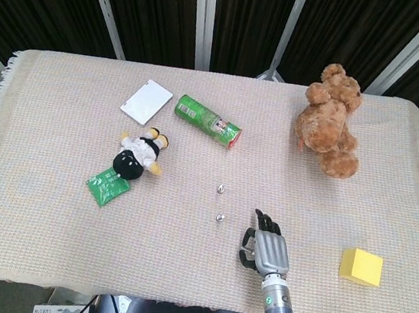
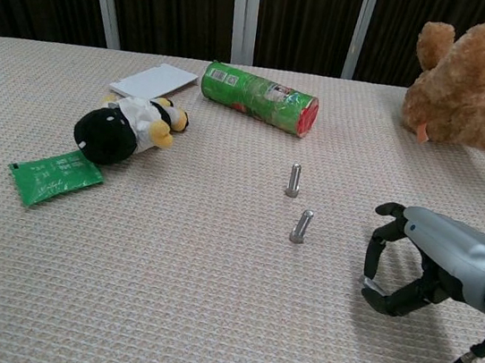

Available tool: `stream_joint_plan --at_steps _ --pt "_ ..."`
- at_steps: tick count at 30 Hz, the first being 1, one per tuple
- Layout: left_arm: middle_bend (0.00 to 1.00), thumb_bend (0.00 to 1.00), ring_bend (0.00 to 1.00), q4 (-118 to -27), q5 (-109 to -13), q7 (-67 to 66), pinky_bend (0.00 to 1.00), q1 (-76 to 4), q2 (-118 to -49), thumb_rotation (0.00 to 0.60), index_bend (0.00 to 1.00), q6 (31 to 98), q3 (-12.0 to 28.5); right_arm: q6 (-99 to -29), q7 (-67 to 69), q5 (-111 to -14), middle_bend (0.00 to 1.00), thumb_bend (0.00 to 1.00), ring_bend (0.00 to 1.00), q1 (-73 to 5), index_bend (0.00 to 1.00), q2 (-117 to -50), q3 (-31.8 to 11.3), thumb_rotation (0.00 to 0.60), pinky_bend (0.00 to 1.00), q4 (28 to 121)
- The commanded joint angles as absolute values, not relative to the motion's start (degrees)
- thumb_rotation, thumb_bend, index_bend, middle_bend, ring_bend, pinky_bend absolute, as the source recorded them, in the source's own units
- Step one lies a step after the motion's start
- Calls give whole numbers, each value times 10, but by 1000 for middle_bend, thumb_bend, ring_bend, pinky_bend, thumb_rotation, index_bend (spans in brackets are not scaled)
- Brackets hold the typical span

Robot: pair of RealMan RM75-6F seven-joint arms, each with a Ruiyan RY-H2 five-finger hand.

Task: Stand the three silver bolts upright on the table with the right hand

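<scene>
Third bolt (image 2: 368, 279) is pinched in the right hand (image 2: 397, 271) fingers, right of two standing bolts (image 2: 300, 227). Knitted worktop (image 2: 163, 297) looks bumpy, so it might topple on release.

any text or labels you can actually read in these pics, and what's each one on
None can be read.
Green can: printing on its side, too blurred to read.
Green packet: white print, too small to read.
White card: no text visible.
</scene>
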State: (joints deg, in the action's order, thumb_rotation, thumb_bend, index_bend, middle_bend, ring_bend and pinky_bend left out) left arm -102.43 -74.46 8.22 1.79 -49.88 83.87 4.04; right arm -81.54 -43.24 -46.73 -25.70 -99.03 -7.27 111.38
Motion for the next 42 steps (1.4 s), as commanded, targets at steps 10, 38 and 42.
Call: stream_joint_plan --at_steps 10,38,42 --pt "24 88 34 -1024 -745 83 114 18 -499 600 169 839 40 -820 -437 -467 0 367 28 -261 583 -991 -79 600 112 1124" --pt "23 88 34 -1026 -743 79 114 17 -499 600 169 837 40 -821 -429 -465 0 367 28 -266 583 -986 -86 600 112 1133" --pt "23 87 34 -1026 -742 79 115 17 -499 600 169 837 41 -820 -427 -465 0 366 28 -266 583 -986 -87 600 112 1133"
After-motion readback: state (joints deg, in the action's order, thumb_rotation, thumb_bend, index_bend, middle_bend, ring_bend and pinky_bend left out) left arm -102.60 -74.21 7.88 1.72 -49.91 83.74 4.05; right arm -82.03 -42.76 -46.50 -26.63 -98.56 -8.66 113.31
